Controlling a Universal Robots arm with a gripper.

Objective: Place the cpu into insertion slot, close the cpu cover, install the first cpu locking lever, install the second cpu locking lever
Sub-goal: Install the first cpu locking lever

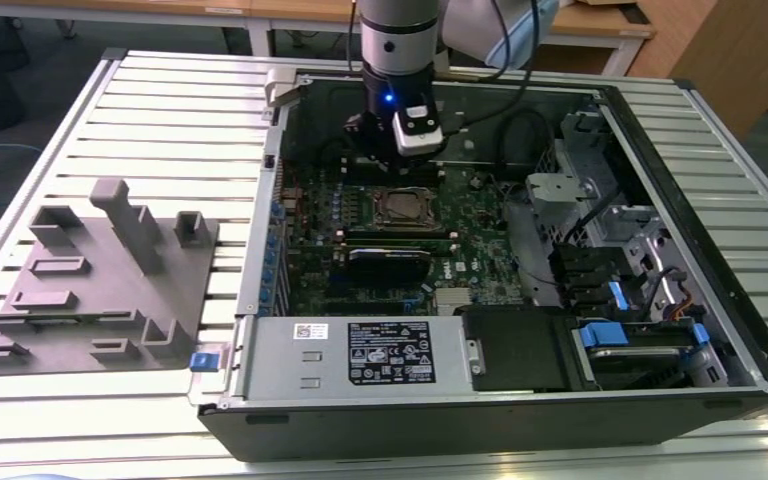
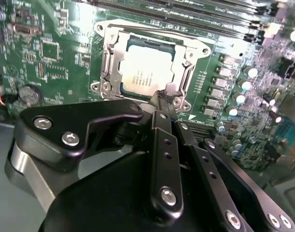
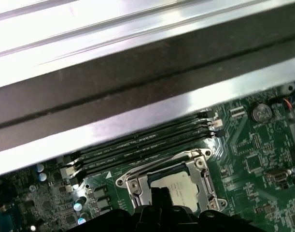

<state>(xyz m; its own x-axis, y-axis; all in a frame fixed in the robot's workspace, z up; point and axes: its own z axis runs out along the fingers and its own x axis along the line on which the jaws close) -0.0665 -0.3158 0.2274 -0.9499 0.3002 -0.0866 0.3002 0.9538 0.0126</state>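
My gripper (image 2: 161, 99), fingers closed together and holding nothing, hovers just beside the insertion slot (image 2: 106, 67); the cpu (image 2: 147, 67) sits inside it (cpu cover (image 2: 186, 72) down around it).

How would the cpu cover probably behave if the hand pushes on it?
The cpu cover looks like thin sheet metal with a cut-out centre, so probably light and slightly springy. It frames the cpu closely, so it likely would not slide. The hand is at its edge.
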